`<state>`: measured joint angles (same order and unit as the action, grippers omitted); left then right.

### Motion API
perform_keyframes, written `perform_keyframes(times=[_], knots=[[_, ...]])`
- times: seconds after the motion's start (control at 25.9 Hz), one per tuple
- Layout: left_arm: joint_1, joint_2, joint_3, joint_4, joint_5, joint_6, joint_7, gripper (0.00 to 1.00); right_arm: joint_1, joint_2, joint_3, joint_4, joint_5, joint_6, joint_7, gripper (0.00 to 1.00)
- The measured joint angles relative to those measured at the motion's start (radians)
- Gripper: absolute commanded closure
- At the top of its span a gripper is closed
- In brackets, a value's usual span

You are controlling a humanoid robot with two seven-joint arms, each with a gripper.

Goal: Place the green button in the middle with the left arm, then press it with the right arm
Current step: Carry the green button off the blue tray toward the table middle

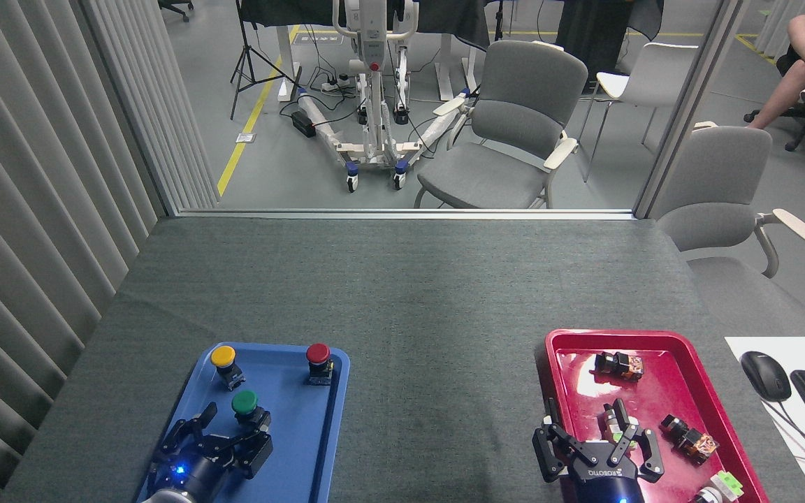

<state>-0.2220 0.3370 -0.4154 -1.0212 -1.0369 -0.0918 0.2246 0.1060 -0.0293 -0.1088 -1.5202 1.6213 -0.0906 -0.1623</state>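
A: From the head view, where's the green button (244,403)?

B: In the blue tray (305,447), between the yellow button (223,357) and the red button (317,354), nearer us.

A: And the left claw (224,434)?

B: Just beside it, fingers spread, holding nothing.

A: The right claw (602,441)?

B: Over the red tray (661,391), fingers apart, empty.

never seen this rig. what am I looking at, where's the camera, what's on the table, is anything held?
One view, from the robot's own head, looking forward and down. The two black two-fingered claws at the bottom are its grippers: left gripper, right gripper. Both are open and hold nothing. On the grey table a blue tray carries the green button, a yellow button and a red button. The left gripper sits just short of the green one. A red tray holds small parts.
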Motion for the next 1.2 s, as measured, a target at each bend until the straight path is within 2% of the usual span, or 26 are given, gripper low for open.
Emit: perform_keyframes(times=[0.04, 0.08, 0.15, 0.42, 0.58, 0.66, 0.77, 0.93, 1.08, 1.2], knots=[[-0.006, -0.004, -0.002, 0.014, 0.0, 0.0, 0.0, 0.66, 0.0, 0.0, 0.0, 0.0, -0.001, 0.0, -0.001, 0.0], [-0.011, -0.008, -0.005, 0.026, 0.0, 0.0, 0.0, 0.75, 0.001, -0.001, -0.001, 0.0, -0.002, 0.0, -0.002, 0.0], [-0.017, -0.01, -0.01, 0.041, -0.001, -0.008, -0.001, 1.0, 0.002, -0.001, -0.001, 0.0, -0.002, 0.0, -0.003, 0.0], [-0.018, -0.003, -0.031, 0.024, -0.045, -0.091, 0.093, 1.0, 0.006, -0.001, -0.001, 0.0, -0.003, 0.002, 0.003, 0.0], [-0.01, 0.003, -0.045, -0.113, -0.053, -0.165, 0.122, 1.0, 0.007, -0.001, -0.004, 0.0, -0.003, 0.002, 0.003, 0.0], [-0.016, -0.012, -0.091, -0.168, -0.06, -0.191, 0.122, 1.0, 0.007, -0.001, -0.004, 0.0, -0.003, 0.002, 0.003, 0.0], [-0.061, -0.085, -0.211, -0.148, -0.07, -0.161, 0.096, 1.0, 0.007, -0.001, -0.004, 0.0, -0.003, 0.002, 0.005, 0.0], [-0.124, -0.226, -0.336, 0.034, -0.078, -0.096, 0.044, 1.0, 0.008, -0.001, -0.003, 0.0, -0.003, 0.002, 0.006, 0.0], [-0.167, -0.33, -0.371, 0.181, -0.127, -0.073, 0.037, 1.0, 0.008, -0.001, -0.003, 0.0, -0.003, 0.002, 0.003, 0.0], [-0.177, -0.36, -0.375, 0.212, -0.15, -0.066, 0.042, 1.0, 0.007, -0.001, -0.003, 0.0, -0.003, 0.002, 0.002, 0.0]])
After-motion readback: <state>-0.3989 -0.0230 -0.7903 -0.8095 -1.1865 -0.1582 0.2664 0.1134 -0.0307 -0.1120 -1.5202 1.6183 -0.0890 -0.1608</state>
